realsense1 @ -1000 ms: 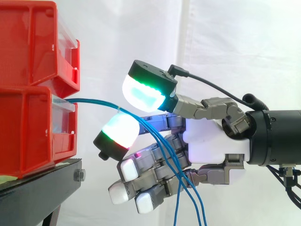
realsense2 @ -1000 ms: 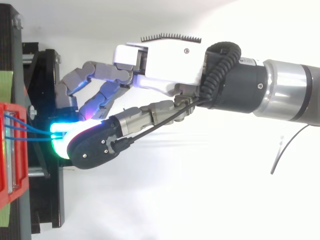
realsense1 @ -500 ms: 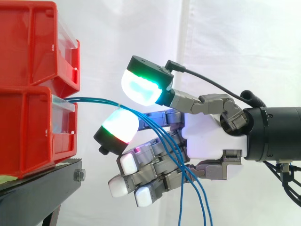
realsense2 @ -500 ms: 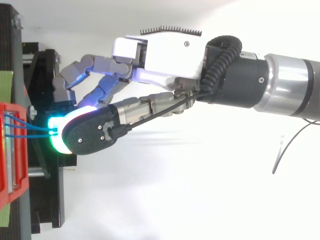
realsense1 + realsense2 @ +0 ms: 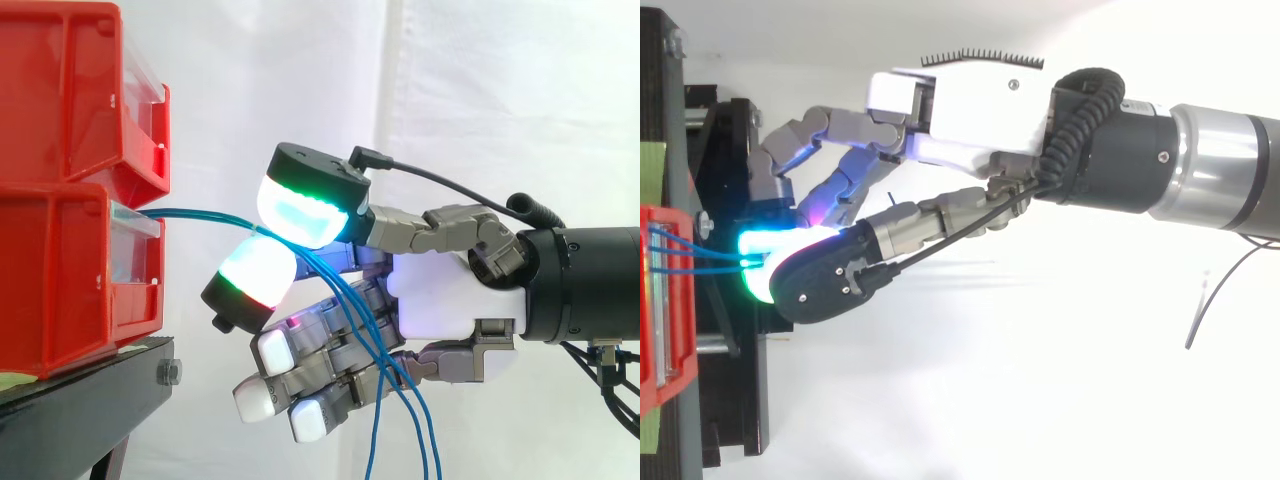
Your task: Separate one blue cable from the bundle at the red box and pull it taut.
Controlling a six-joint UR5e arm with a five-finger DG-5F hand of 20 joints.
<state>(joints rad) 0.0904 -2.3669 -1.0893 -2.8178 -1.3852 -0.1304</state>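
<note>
Setting: two red bins stacked at the left of the side view, upper red bin (image 5: 70, 90) sitting on lower red bin (image 5: 60, 290), both on a black stand (image 5: 90, 400). White curtain (image 5: 500, 100) behind.
Arm: arm (image 5: 590, 290) comes in level from the right, wrist aimed at the bins.
Hand position: hand (image 5: 450, 300) is seen side-on, just right of the lower red bin and apart from it.
Hand state: two large glowing pads are brought together. The upper pad (image 5: 300, 200) is white with a green band, the lower pad (image 5: 255, 275) white with a green and red band. They pinch the blue cables (image 5: 195, 214) where the strands bunch. The other fingers curl below with white tips toward the stand, holding nothing.
Cable path: the cables leave the lower red bin over the top edge of its clear front panel (image 5: 135, 250) and run nearly level to the right into the pinch. Past it they fan into several strands, cross in front of the curled fingers and hang out of the bottom of the view.
Tension: the stretch from bin to pads is close to straight with a slight bow. The strands below hang loose.
Separation: cannot tell whether one strand or the whole bunch sits between the pads, as glow hides the contact.
Top view: three strands (image 5: 700, 262) run from the bin front and converge into the cyan-green glow at the pads.
</note>
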